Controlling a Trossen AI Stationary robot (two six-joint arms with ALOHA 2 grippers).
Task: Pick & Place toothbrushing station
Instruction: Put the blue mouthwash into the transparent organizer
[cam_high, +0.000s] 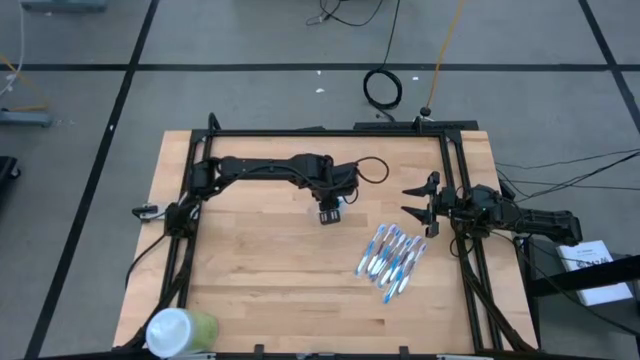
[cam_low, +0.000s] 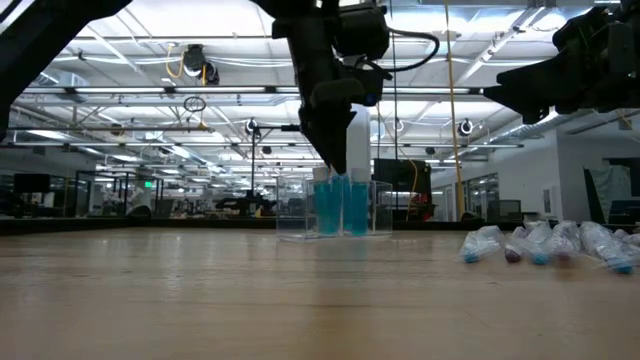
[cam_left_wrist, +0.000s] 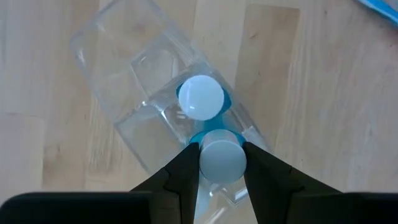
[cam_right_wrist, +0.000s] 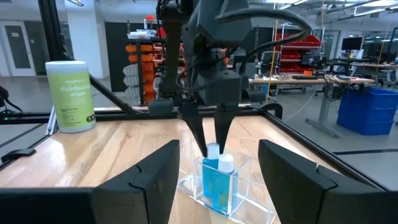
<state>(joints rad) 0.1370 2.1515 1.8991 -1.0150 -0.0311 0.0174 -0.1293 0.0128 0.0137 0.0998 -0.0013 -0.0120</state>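
Note:
A small clear plastic cup with compartments (cam_left_wrist: 118, 56) stands on the table near its middle (cam_low: 296, 226). One white-capped teal tube (cam_left_wrist: 200, 98) stands upright in it. My left gripper (cam_high: 329, 214) hangs over the cup, pointing down, shut on a second tube (cam_left_wrist: 222, 160) right beside the first. Several blue-and-white toothbrushes (cam_high: 392, 255) lie side by side on the table to the right of the cup. My right gripper (cam_high: 418, 210) waits open at the table's right edge, above the table, touching nothing. My left gripper pinches the second tube's white cap (cam_left_wrist: 222, 160) between its two fingers (cam_right_wrist: 203, 142), one on each side. The fingers come from above, pointing down. The tube stands upright with its teal body (cam_right_wrist: 211, 177) inside the cup; whether its bottom rests there I cannot tell.
A green canister with a white lid (cam_high: 180, 330) stands at the table's near left corner. A black frame (cam_high: 330, 132) runs along the table's far, left and right sides. Bare wood lies between the cup and the near edge.

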